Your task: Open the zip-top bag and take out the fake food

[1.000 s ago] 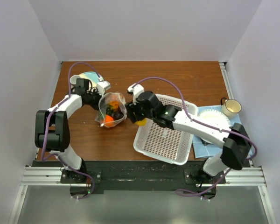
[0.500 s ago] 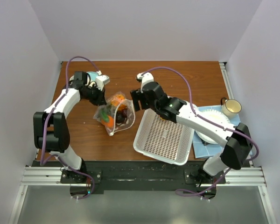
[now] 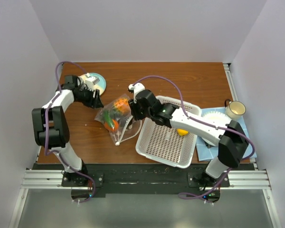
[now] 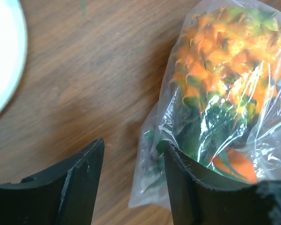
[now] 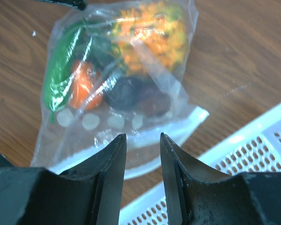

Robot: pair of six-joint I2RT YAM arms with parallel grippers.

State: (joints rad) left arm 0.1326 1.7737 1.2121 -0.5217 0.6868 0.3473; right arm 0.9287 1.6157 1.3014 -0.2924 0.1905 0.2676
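Note:
The zip-top bag lies on the wooden table left of the white basket. In it are a spiky orange-green fruit, a green piece, a round orange and dark pieces. A yellow lemon lies in the basket. My left gripper is open at the bag's far-left corner; that corner lies between its fingers. My right gripper is open and empty just above the bag's white zip edge.
A round plate lies at the back left, its white rim in the left wrist view. A mug and a white plate on a blue cloth are at the right. The basket's rim is right of my right gripper.
The lemon left my right gripper and now lies in the basket. The bag went from held up by the left gripper to lying flat. The right gripper came back to the bag.

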